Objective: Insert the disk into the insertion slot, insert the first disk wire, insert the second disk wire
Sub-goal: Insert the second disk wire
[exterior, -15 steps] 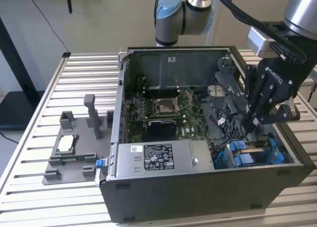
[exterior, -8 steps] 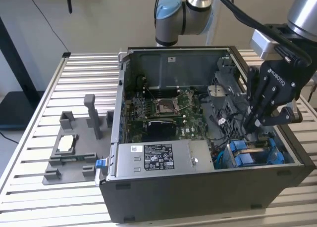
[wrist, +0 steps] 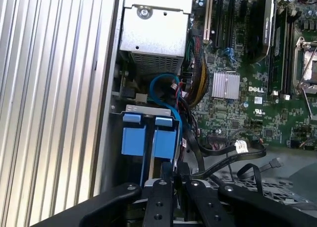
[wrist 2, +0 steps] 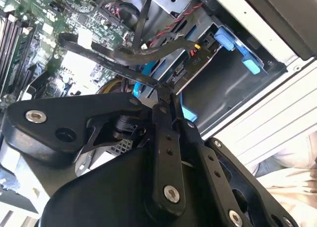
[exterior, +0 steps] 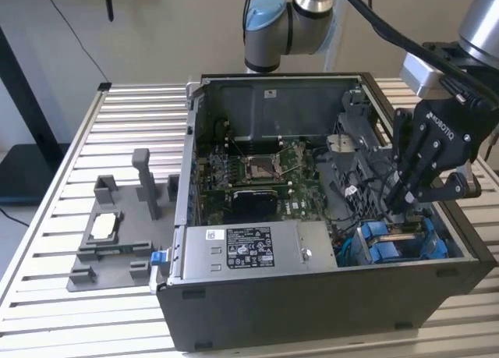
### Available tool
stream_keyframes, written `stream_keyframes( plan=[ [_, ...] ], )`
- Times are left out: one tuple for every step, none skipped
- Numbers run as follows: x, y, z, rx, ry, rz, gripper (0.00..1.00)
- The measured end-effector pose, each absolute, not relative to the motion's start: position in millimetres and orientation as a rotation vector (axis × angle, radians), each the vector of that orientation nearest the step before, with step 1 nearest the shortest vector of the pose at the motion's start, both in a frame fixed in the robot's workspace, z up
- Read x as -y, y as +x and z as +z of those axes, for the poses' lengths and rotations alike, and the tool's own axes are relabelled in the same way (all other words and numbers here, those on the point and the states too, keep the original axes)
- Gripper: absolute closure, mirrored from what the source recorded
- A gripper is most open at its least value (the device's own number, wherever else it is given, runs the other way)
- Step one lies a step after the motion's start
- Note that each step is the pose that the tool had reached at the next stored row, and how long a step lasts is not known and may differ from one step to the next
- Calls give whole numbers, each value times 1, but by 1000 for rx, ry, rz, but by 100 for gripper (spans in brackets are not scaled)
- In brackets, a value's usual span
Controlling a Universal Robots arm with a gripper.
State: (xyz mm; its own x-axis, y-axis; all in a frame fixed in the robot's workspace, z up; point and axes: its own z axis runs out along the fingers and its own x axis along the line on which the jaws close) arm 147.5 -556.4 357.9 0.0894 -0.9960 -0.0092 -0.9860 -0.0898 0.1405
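1 tool [exterior: 399, 204] | fingers together | 1 disk [wrist: 148, 140] in slot [wrist: 130, 110] | 2 blue tabs

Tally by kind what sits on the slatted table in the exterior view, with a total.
Computer case: 1
Grey fixture tray: 1
Total: 2
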Motion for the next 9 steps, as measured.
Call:
stream_keyframes(
  plan=[
    [556, 148, 358, 2050, 2244, -155, 84],
    [557, 148, 357, 2050, 2244, -155, 84],
    [557, 148, 357, 2050, 2244, -155, 84],
    [557, 148, 356, 2050, 2244, -155, 84],
    [558, 149, 356, 2050, 2244, -155, 84],
    [559, 149, 355, 2050, 2244, -155, 84],
    [559, 149, 354, 2050, 2244, -155, 84],
    [560, 149, 354, 2050, 2244, -155, 84],
    [561, 150, 353, 2050, 2244, -155, 84]
  ],
)
